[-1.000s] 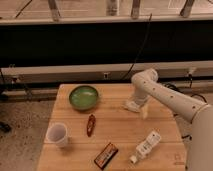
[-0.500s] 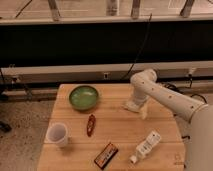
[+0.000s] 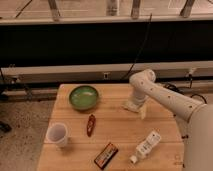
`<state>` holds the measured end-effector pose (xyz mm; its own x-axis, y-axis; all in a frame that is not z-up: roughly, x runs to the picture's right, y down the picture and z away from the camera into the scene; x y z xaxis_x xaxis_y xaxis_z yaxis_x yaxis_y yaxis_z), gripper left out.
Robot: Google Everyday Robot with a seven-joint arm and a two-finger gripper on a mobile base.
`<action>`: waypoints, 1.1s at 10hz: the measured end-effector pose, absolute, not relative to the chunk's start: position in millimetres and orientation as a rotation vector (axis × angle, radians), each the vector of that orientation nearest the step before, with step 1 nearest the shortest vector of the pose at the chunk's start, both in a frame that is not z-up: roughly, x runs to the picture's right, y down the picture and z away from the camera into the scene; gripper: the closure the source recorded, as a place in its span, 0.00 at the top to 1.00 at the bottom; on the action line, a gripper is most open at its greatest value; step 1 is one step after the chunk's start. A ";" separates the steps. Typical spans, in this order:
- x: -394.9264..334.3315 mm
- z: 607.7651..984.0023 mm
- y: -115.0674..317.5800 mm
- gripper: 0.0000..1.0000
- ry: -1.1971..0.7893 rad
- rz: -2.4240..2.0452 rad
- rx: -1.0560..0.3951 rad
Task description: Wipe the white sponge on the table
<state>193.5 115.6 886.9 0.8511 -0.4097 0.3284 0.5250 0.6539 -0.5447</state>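
Note:
The white sponge (image 3: 133, 107) lies flat on the light-wood table (image 3: 115, 131), right of centre toward the back. My gripper (image 3: 136, 101) reaches down from the white arm (image 3: 170, 100) that comes in from the right, and it hangs just above the sponge, covering part of it.
A green bowl (image 3: 83, 96) stands at the back left. A white plastic cup (image 3: 57, 134) is at the front left. A red packet (image 3: 90, 124) lies mid-table. A dark snack bar (image 3: 105, 155) and a white bottle (image 3: 146, 145) lie near the front edge.
The arm and sponge have barely moved between the earlier frames and now.

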 end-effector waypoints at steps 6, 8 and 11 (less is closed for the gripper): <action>188.9 890.4 116.8 0.77 -0.181 -0.530 -0.680; 186.1 891.2 116.5 0.74 -0.181 -0.530 -0.680; 184.0 891.4 115.9 0.62 -0.180 -0.527 -0.680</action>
